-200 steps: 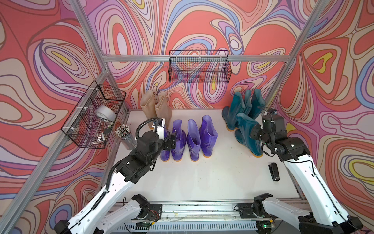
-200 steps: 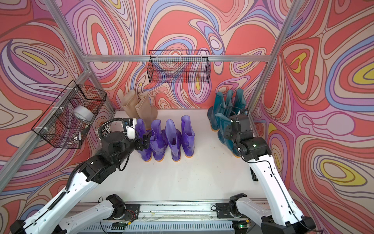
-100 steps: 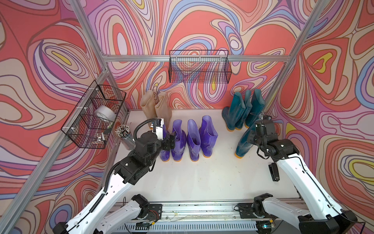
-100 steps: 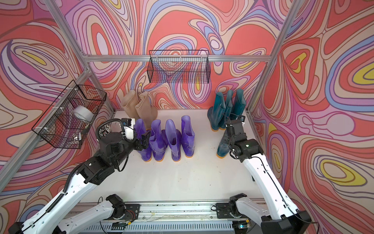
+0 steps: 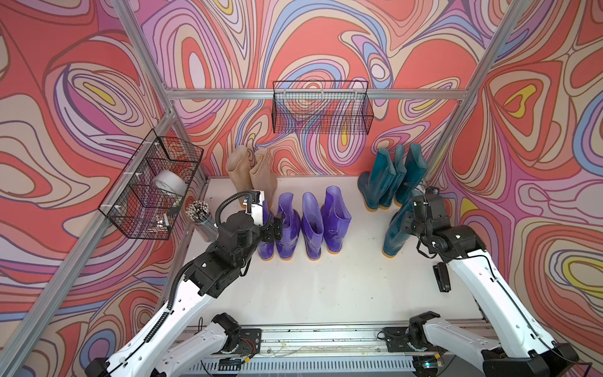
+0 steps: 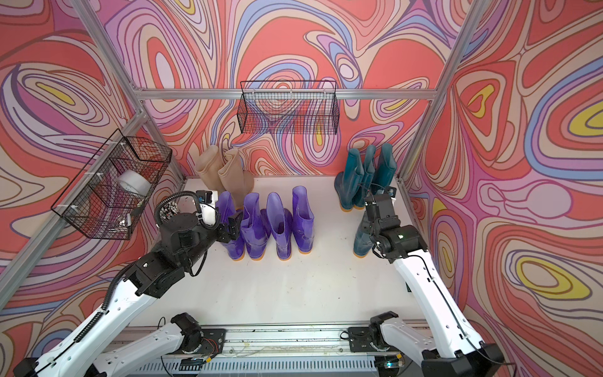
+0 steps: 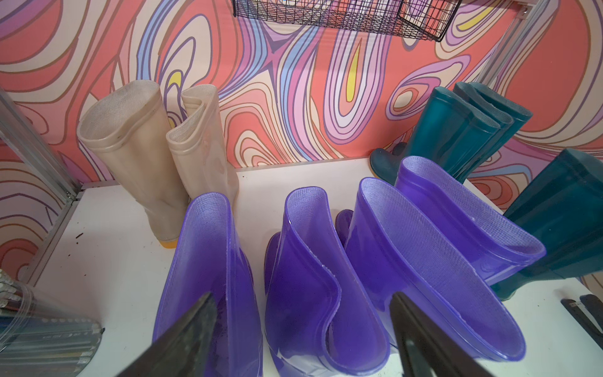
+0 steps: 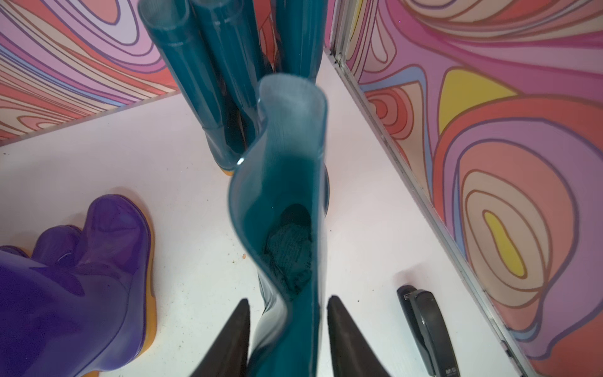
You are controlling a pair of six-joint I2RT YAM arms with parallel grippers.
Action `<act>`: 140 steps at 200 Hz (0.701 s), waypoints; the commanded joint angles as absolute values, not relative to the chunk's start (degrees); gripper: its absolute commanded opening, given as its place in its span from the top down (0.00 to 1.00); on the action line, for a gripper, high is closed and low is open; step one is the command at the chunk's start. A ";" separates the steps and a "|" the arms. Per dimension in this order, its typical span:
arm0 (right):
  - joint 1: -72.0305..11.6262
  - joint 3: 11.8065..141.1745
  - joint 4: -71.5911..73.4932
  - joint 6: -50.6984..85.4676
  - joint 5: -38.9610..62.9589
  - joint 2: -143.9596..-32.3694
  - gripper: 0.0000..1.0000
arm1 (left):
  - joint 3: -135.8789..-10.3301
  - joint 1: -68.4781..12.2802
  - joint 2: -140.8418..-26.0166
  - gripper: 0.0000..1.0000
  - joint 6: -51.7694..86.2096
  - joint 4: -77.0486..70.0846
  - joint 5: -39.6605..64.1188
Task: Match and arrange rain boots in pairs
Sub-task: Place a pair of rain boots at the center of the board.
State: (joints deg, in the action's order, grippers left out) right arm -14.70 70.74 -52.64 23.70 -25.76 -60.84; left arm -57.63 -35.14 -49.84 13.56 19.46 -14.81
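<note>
Several purple rain boots (image 5: 313,228) (image 7: 313,287) stand in a row mid-table, with two beige ones (image 5: 257,173) behind them at the left. Three teal boots (image 5: 388,179) stand together in the back right corner. In front of those, a lone teal boot (image 5: 396,231) (image 8: 287,163) rests on its sole, leaning slightly. My right gripper (image 5: 413,207) (image 8: 288,313) sits at its cuff with both fingers standing off the rubber, open. My left gripper (image 5: 272,225) (image 7: 303,313) hangs open over the tops of the leftmost purple boots, holding nothing.
A black stapler (image 5: 442,277) (image 8: 427,326) lies by the right wall beside the lone teal boot. A clear cup of pencils (image 5: 200,218) stands at the left edge. Wire baskets hang on the left wall (image 5: 153,192) and the back wall (image 5: 321,107).
My right gripper brought the lone teal boot down from a raised, tilted position, set it on the table, then opened its jaws. The left arm has barely moved.
</note>
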 commanded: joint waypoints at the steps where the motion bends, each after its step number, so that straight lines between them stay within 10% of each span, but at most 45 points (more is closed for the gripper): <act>1: -14.59 75.91 -53.59 22.30 -27.81 -59.86 0.46 | -57.22 -34.73 -49.22 0.15 13.80 18.13 -14.55; 140: -14.60 99.06 -48.20 24.45 -20.75 -89.91 0.52 | -57.22 -34.72 -49.31 0.15 14.15 18.18 -13.92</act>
